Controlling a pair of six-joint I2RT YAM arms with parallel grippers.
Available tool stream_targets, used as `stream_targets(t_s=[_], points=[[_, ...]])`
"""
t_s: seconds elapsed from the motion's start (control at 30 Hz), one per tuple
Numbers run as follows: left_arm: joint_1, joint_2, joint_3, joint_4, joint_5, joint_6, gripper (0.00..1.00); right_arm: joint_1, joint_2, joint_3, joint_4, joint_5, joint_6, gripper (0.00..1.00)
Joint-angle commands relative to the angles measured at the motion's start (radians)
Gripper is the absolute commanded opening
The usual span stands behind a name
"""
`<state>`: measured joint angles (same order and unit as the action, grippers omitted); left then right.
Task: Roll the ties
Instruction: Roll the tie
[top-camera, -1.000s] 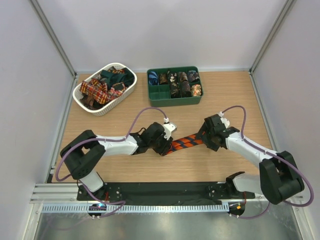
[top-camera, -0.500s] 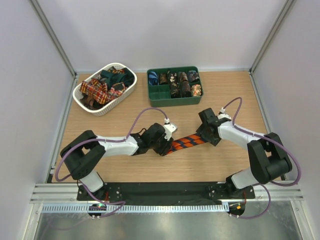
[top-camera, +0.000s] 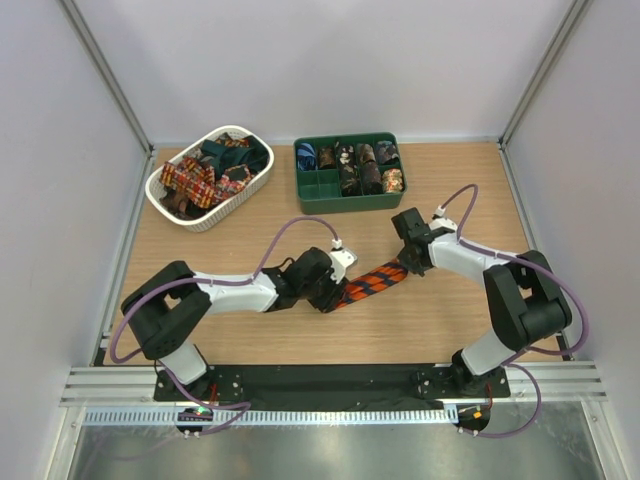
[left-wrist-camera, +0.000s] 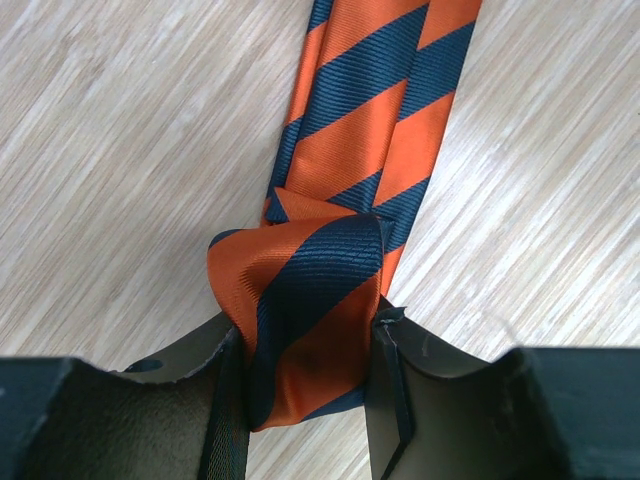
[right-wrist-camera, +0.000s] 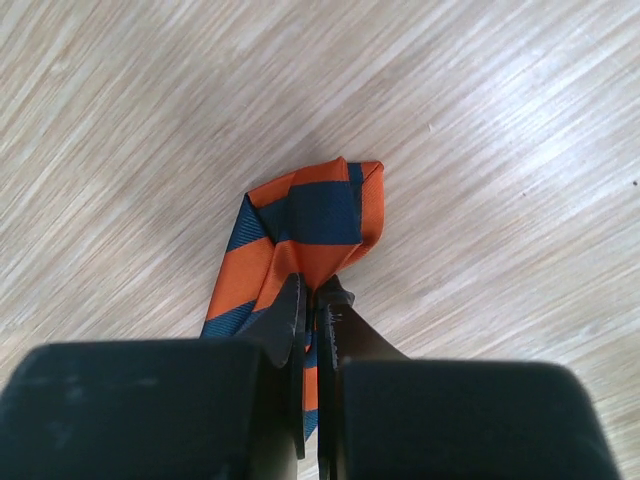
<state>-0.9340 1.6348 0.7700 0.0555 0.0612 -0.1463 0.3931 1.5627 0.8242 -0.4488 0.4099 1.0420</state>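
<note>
An orange tie with dark blue stripes (top-camera: 372, 282) lies stretched on the wooden table between my two grippers. My left gripper (top-camera: 337, 290) is shut on the tie's (left-wrist-camera: 320, 300) folded-over end, the fabric bunched between its fingers (left-wrist-camera: 395, 385). My right gripper (top-camera: 410, 262) pinches the other folded end of the tie (right-wrist-camera: 315, 225), its fingers (right-wrist-camera: 290, 315) closed flat on the fabric. More ties (top-camera: 205, 172) lie heaped in the white basket, and rolled ties (top-camera: 362, 165) fill the green tray.
The white oval basket (top-camera: 222, 214) stands at the back left. The green compartment tray (top-camera: 352, 205) stands at the back centre, with some front-left compartments holding nothing. Frame posts and white walls close in the table on three sides.
My right gripper has moved left and back along the table and shut on the tie's end. The left gripper has stayed put with its hold.
</note>
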Motion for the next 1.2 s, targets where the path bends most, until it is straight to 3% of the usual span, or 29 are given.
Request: stream_targets(t_s=[0.0, 0.43, 0.63, 0.97, 1.17], points=[[-0.015, 0.017, 0.000, -0.111, 0.028, 0.031, 0.32, -0.034, 0.030, 0.036, 0.013, 0.067, -0.059, 0.01], [-0.065, 0.085, 0.193, -0.413, -0.004, 0.053, 0.29, -0.169, 0.135, 0.148, 0.081, 0.035, -0.223, 0.01], [-0.068, 0.114, 0.236, -0.453, 0.002, 0.045, 0.29, -0.200, 0.157, 0.179, 0.113, 0.021, -0.253, 0.01], [-0.066, 0.322, 0.319, -0.459, 0.015, 0.034, 0.28, -0.247, 0.181, 0.181, 0.182, 0.017, -0.312, 0.01], [-0.066, 0.364, 0.396, -0.571, 0.000, 0.021, 0.28, -0.255, 0.203, 0.174, 0.228, -0.032, -0.353, 0.04]])
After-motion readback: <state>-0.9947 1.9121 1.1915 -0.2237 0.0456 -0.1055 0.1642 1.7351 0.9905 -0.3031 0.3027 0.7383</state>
